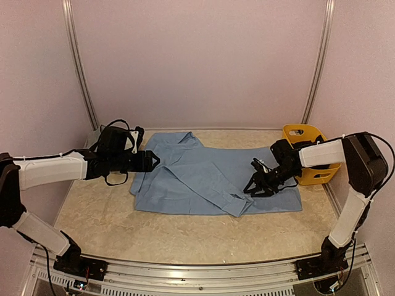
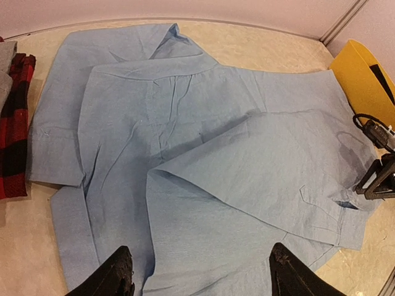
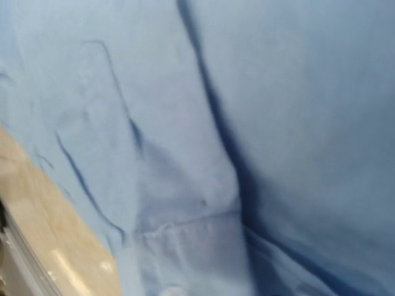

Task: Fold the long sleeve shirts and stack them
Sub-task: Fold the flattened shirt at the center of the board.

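The light blue shirt (image 1: 210, 176) lies spread across the middle of your beige speckled tabletop (image 1: 185, 237), one sleeve folded diagonally over its body. Pale pinkish walls (image 1: 197, 61) and metal corner rails (image 1: 79, 68) close in the cell. Your left gripper (image 1: 154, 161) is at the shirt's left edge with jaws apart, and the red-and-black plaid shirt (image 2: 15, 123) is folded just beyond. Your right gripper (image 1: 259, 185) is down by the sleeve cuff, near the yellow basket (image 1: 302, 132), with its jaws partly open.

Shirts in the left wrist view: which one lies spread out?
The light blue shirt, filling the view; the red-and-black plaid shirt and grey shirt sit folded and stacked at the left edge.
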`<state>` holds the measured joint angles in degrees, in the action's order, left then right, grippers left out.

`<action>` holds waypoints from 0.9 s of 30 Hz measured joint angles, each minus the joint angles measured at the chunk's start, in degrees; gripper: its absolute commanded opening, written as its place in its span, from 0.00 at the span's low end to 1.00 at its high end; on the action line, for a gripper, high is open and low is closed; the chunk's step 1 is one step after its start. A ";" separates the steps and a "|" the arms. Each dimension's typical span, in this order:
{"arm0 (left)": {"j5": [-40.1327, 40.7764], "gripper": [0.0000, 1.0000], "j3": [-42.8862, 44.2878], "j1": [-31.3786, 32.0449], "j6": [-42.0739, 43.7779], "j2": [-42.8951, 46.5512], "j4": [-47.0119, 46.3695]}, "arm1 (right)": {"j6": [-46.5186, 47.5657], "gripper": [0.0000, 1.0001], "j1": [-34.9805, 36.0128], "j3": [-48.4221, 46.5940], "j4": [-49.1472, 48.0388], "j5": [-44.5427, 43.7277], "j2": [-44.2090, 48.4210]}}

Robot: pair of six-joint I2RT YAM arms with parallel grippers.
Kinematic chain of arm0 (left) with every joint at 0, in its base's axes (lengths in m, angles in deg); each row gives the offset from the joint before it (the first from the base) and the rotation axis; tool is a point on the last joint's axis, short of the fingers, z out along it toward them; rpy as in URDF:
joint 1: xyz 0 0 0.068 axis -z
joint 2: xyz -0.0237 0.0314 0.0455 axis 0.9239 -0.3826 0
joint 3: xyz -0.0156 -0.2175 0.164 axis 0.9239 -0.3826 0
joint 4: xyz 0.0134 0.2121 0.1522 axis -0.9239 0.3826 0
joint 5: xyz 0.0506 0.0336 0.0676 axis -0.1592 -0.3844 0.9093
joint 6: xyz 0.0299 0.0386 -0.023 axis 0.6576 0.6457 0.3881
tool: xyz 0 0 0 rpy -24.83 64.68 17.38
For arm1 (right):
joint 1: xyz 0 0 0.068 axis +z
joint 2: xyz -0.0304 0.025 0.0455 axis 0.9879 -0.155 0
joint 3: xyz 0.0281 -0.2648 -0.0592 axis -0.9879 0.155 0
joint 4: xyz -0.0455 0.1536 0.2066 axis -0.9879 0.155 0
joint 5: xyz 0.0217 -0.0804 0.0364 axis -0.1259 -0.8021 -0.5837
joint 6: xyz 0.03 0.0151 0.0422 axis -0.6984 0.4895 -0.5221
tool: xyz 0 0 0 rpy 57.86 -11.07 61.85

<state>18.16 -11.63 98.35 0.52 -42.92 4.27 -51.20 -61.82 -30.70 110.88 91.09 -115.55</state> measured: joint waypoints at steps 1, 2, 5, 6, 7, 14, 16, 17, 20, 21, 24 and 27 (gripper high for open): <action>0.00 0.71 0.04 0.00 0.00 -0.20 0.00 | -1.31 0.52 -0.26 1.99 -2.16 0.04 0.66; -0.02 0.71 0.07 0.04 0.00 -0.42 0.00 | -2.73 0.53 -0.33 3.61 -3.48 0.17 1.29; -0.02 0.71 0.09 0.11 0.02 -1.18 0.00 | -8.09 0.54 -0.33 10.01 -9.84 0.79 4.26; -0.04 0.71 0.09 0.15 0.04 -1.40 0.00 | -10.01 0.54 -0.28 11.78 -11.52 0.83 5.44; -0.04 0.71 0.09 0.17 0.04 -1.66 -0.02 | -11.19 0.54 -0.17 13.09 -12.85 0.55 6.47; -0.66 0.71 0.94 0.46 0.39 -3.21 -0.07 | -20.50 0.48 2.21 21.42 -20.85 -4.79 17.79; -0.83 0.71 0.96 0.50 0.48 -3.39 -0.07 | -22.80 0.45 3.50 22.86 -22.56 -5.92 19.78; -0.83 0.71 0.96 0.52 0.55 -3.45 -0.04 | -23.91 0.43 4.37 23.37 -23.56 -6.51 20.22; -0.90 0.71 0.96 0.61 0.61 -3.52 -0.04 | -26.23 0.42 7.06 23.80 -25.57 -7.96 20.02; -0.92 0.71 0.96 0.68 0.61 -3.52 -0.07 | -26.75 0.42 7.74 23.80 -26.08 -8.44 19.82; -1.07 0.71 0.96 0.76 0.61 -3.52 -0.07 | -27.56 0.41 9.25 23.80 -27.28 -9.99 18.67; -1.07 0.71 0.96 0.76 0.63 -3.52 -0.04 | -27.96 0.41 10.32 23.78 -27.65 -11.78 16.94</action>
<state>17.09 -10.67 99.12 1.16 -46.44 4.23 -79.16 -51.50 -6.92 83.23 79.30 -98.61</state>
